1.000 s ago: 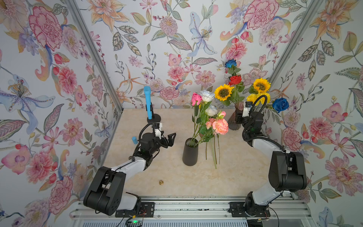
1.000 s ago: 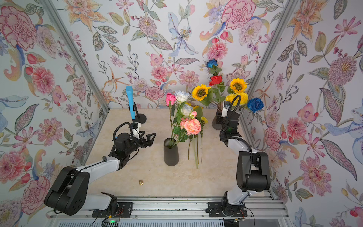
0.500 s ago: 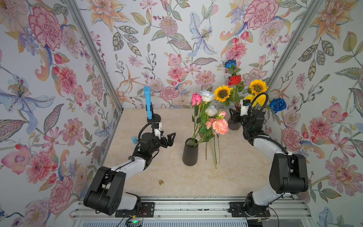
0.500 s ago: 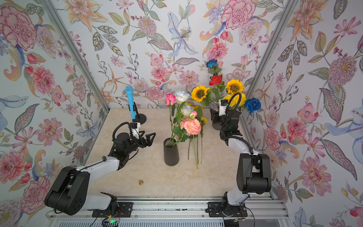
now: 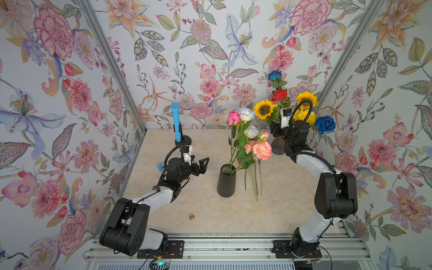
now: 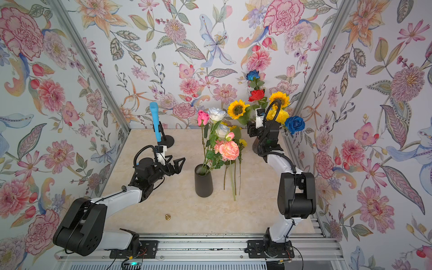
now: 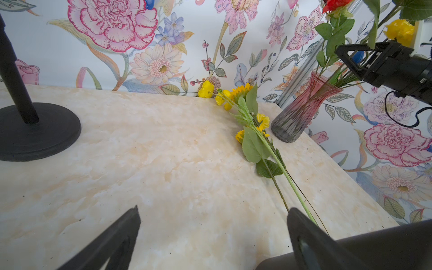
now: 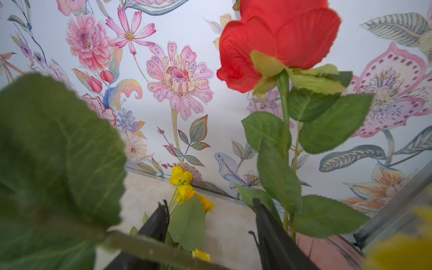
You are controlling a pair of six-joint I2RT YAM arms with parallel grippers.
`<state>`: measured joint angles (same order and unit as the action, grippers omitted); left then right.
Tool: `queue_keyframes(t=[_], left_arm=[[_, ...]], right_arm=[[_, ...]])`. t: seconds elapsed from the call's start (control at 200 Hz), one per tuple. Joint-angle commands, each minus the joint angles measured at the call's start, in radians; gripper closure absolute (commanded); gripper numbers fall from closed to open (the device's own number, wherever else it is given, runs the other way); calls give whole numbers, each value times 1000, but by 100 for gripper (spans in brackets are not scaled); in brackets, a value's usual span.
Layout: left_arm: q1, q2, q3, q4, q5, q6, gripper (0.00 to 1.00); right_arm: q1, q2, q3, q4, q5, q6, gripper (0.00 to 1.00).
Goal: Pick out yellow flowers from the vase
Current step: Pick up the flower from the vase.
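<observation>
The vase of pink-grey ribbed glass stands at the back right corner, also in the left wrist view. It holds two sunflowers, a yellow pompom bloom, a red rose and blue roses. My right gripper is open among the stems just above the vase's mouth. A blurred leafy stem crosses close to that camera. More yellow flowers lie flat on the table left of the vase. My left gripper stands wide open and empty over bare table.
A black vase with pink, white and peach roses stands mid-table between the arms. A blue microphone on a black round stand sits at the back left. A small brass bell lies near the front edge. Wallpapered walls close three sides.
The right gripper has moved left, deeper among the stems over the glass vase, and that bouquet has swayed slightly left. The left arm has not moved.
</observation>
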<state>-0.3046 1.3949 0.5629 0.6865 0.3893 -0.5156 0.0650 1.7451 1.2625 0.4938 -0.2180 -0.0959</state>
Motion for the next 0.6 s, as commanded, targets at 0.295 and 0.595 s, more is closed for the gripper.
queue_keyframes(t=[0.295,0.595], left_arm=[[15,42,8,38,24,-3,0],[15,26,6,31,23,1,0]], right_arm=[[29,5,29,8,96,-90,63],[33,-39,4,-6,135,-113,82]])
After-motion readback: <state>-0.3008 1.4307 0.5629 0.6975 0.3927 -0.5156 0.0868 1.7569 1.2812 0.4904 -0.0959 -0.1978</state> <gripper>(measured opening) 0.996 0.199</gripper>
